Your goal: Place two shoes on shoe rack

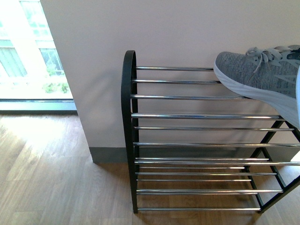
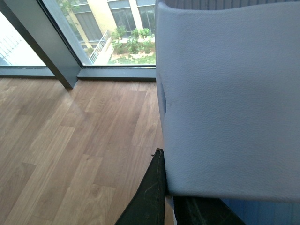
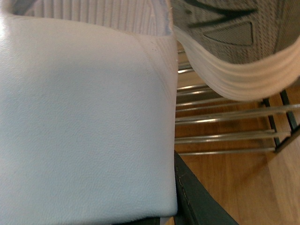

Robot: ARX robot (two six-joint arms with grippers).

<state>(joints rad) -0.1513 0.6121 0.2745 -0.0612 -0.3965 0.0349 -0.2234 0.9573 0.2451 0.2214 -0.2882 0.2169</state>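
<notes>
the grey sneaker (image 1: 260,77) looks light, its knit soft and sole stiff, so hold it by the heel. beyond the right gripper's white pad (image 3: 84,122), it sits on the shoe rack (image 1: 197,116). both grippers' fingers are shut.

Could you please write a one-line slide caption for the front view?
Grey sneaker at the top tier of the chrome-barred shoe rack, toe pointing left, beside a pale wall on a wooden floor.

A pale wall (image 1: 187,33) is seen ahead, edged at its foot by a grey skirting (image 1: 108,154). The floor (image 1: 51,178) is laid with light wood planks. At the left a window (image 1: 28,47) is brightly lit, greenery being visible beyond. In the left wrist view, a dark window frame (image 2: 51,51) and a yellowish building (image 2: 105,16) outside are shown
</notes>
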